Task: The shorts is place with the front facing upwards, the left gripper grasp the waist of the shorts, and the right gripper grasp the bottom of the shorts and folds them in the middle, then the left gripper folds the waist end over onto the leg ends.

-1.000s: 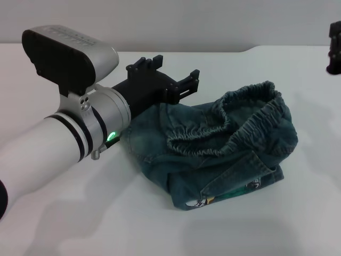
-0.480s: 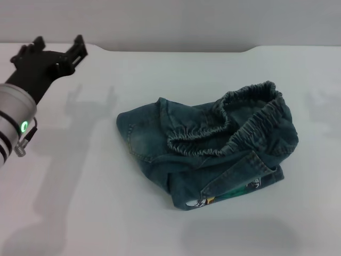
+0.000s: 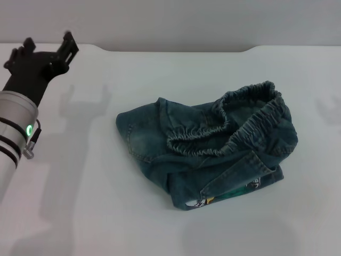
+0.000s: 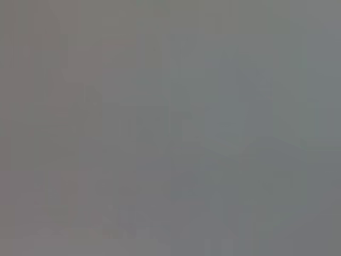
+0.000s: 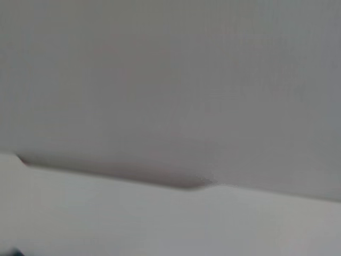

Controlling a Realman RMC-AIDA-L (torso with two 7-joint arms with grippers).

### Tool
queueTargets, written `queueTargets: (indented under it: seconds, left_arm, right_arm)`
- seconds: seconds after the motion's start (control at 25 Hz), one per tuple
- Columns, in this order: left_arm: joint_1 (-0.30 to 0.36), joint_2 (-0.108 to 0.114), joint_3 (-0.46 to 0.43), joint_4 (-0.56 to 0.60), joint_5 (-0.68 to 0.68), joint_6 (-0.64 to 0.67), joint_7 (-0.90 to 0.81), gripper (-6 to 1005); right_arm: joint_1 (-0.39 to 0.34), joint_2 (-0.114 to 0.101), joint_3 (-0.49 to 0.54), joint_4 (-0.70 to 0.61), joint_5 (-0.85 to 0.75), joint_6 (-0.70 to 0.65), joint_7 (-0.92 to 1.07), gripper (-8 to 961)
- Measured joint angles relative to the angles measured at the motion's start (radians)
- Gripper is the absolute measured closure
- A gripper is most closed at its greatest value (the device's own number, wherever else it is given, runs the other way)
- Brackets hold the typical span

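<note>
Blue denim shorts [image 3: 208, 146] lie folded in a bundle at the middle of the white table [image 3: 80, 213] in the head view. Their gathered elastic waist [image 3: 234, 120] rests on top, toward the right, and the leg ends [image 3: 224, 194] with a printed patch peek out at the front. My left gripper [image 3: 47, 45] is raised at the far left, well away from the shorts, open and holding nothing. The right gripper is out of view. Both wrist views show no shorts and no fingers.
The table's far edge [image 3: 176, 50] meets a grey wall [image 5: 170, 64]. The left arm's silver and white wrist [image 3: 13, 130] with a green light stretches along the left side.
The left arm has pulled back from the shorts to the far left and kept drifting left and up. The right gripper left the top right corner. The shorts have stayed still.
</note>
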Motion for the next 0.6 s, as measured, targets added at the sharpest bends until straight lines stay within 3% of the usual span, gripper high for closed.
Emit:
queueTargets:
  seconds: [0.08, 0.12, 0.32, 0.6]
  left_arm:
    - [-0.004, 0.003, 0.029, 0.021, 0.037, 0.069, -0.04, 150]
    - [-0.006, 0.003, 0.048, 0.045, 0.143, 0.127, -0.117, 150]
    - [-0.015, 0.003, 0.048, 0.057, 0.239, 0.129, -0.21, 150]
    - [-0.001, 0.004, 0.049, 0.067, 0.315, 0.121, -0.231, 150]
  right_arm:
    - [0.029, 0.003, -0.017, -0.014, -0.064, 0.024, 0.0, 544]
    - [0.044, 0.003, -0.018, -0.028, -0.08, 0.034, 0.0, 544]
    - [0.109, 0.002, -0.009, -0.072, -0.09, 0.06, 0.014, 543]
    - [0.201, -0.022, 0.012, -0.087, -0.087, 0.099, 0.043, 544]
